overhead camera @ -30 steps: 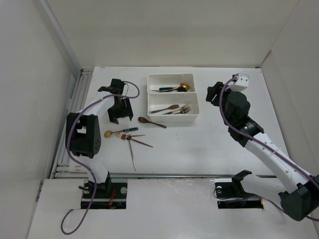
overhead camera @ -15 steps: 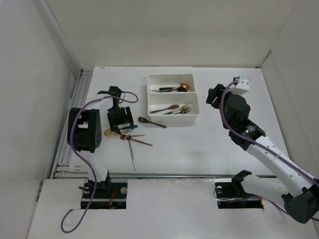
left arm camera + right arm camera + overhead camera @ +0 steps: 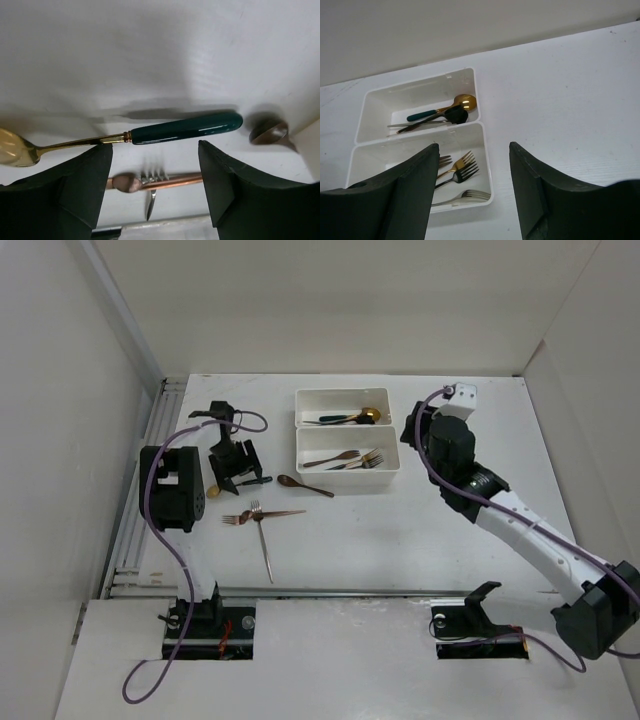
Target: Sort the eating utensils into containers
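Observation:
My left gripper (image 3: 232, 464) is open and low over the table's left part. In the left wrist view it (image 3: 154, 146) sits just short of a gold spoon with a dark-teal handle (image 3: 185, 128), which lies crosswise on the table beyond its fingertips. A copper utensil (image 3: 170, 180) and a silver fork (image 3: 265, 552) lie crossed nearer the table's front. A copper spoon (image 3: 304, 485) lies to the right. My right gripper (image 3: 420, 430) is open and empty beside the two white trays. The far tray (image 3: 370, 100) holds spoons, the near tray (image 3: 487, 165) forks.
White walls enclose the table on three sides. A slotted rail (image 3: 150, 470) runs along the left edge, close to the left arm. The trays stand one behind the other at the back centre.
My left gripper dipped toward the front, then drew back; the gold-and-teal spoon shifted farther back and the copper pieces were nudged. My right gripper swung left, closer to the trays.

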`<state>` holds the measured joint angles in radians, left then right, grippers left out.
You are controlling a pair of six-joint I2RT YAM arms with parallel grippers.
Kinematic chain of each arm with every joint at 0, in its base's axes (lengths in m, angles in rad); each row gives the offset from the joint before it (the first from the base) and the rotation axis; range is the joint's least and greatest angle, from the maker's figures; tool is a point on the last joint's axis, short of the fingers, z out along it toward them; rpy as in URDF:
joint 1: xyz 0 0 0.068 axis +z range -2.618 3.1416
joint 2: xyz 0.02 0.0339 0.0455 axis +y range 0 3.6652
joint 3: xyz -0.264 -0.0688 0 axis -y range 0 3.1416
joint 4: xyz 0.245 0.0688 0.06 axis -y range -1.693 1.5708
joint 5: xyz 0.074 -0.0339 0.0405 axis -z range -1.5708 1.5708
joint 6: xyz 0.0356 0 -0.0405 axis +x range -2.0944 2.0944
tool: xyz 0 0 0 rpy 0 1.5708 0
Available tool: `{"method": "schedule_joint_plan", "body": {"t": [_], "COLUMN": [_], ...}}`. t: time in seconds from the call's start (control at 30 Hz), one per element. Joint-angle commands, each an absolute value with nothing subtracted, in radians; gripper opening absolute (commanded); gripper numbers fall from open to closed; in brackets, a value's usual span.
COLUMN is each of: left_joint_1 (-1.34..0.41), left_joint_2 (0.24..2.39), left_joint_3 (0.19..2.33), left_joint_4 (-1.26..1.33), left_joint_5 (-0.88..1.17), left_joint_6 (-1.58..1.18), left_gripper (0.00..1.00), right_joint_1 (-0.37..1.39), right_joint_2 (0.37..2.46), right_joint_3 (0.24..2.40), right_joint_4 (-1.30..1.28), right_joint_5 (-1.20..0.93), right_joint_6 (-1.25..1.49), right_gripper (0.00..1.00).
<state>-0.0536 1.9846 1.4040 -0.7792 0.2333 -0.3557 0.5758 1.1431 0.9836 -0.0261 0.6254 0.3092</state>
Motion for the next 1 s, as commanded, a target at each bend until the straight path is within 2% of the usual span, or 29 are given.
{"method": "schedule_joint_plan", "body": {"t": [0.0, 0.33, 0.5, 0.63, 0.83, 0.97], "left_joint_1": [-0.034, 0.009, 0.009, -0.003, -0.012, -0.002], "left_joint_2": [2.011, 2.091, 2.123, 2.123, 2.088, 2.046], "left_joint_3": [1.457, 1.554, 1.681, 1.703, 1.667, 1.667], "left_joint_4": [-0.704, -0.598, -0.537, -0.561, -0.595, -0.575], "left_joint_5": [0.179, 0.051, 0.051, 0.080, 0.127, 0.118], "left_joint_6": [-0.337, -0.282, -0.178, -0.169, -0.282, -0.429], "left_gripper": [0.67, 0.67, 0.67, 0.67, 0.67, 0.73], "right_joint_1": [0.591, 0.591, 0.591, 0.591, 0.591, 0.591], "right_joint_2": [1.157, 1.245, 1.256, 1.256, 1.266, 1.275], "right_joint_3": [1.055, 1.115, 1.124, 1.124, 1.134, 1.143], "right_joint_4": [-0.012, -0.012, -0.012, -0.012, -0.012, -0.012], "right_joint_5": [0.634, 0.624, 0.615, 0.597, 0.588, 0.578], "right_joint_6": [0.285, 0.229, 0.210, 0.210, 0.210, 0.201], "right_gripper": [0.63, 0.63, 0.63, 0.63, 0.63, 0.63]}}
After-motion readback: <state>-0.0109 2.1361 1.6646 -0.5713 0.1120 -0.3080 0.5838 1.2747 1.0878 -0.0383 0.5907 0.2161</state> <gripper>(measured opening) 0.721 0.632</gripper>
